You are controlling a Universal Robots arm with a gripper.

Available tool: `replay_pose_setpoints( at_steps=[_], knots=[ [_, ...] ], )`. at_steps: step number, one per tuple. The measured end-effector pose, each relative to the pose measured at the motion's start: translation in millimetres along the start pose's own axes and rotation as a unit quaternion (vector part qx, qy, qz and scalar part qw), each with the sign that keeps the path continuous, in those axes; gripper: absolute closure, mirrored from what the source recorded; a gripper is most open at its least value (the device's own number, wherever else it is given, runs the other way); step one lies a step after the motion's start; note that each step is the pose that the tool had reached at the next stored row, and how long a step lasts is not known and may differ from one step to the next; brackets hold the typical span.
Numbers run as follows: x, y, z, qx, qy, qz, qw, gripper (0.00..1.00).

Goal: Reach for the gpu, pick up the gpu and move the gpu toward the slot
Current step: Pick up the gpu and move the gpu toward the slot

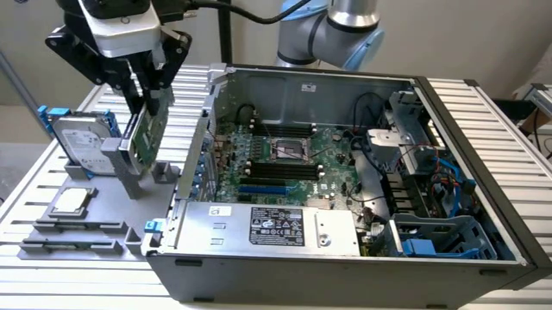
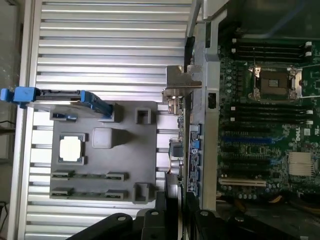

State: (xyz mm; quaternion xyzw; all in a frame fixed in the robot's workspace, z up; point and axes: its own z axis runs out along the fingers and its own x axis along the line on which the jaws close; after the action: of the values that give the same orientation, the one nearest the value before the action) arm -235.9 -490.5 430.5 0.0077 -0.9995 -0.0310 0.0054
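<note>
The gpu (image 1: 148,132) is a thin green circuit card with a silver end bracket, standing on edge in the air over the grey holder fixture (image 1: 95,194). My gripper (image 1: 147,95) is shut on its top edge. In the wrist view the gpu (image 2: 183,145) is an edge-on sliver, its bracket (image 2: 182,82) beside the wall of the open computer case (image 1: 345,258). My gripper (image 2: 176,202) clamps it from both sides. A blue expansion slot (image 1: 263,190) lies on the motherboard (image 1: 293,161) inside the case, to the exterior view's right of the card.
A silver hard drive (image 1: 82,139) in a blue frame stands on the fixture at the exterior view's left. A small square silver chip (image 1: 71,201) lies on the fixture. The case wall (image 1: 196,148) rises between card and motherboard. A power supply (image 1: 267,226) fills the case's front.
</note>
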Motion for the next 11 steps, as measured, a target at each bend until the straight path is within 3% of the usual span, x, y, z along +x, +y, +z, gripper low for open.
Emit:
replay_pose_setpoints(
  at_steps=[4,11],
  knots=[
    [-18.2,0.3,-9.9,-0.0044,0.0014,0.000,1.0000,0.74],
    [-49.7,-0.1,-11.3,-0.0111,0.0018,0.000,0.9999,0.74]
  ],
)
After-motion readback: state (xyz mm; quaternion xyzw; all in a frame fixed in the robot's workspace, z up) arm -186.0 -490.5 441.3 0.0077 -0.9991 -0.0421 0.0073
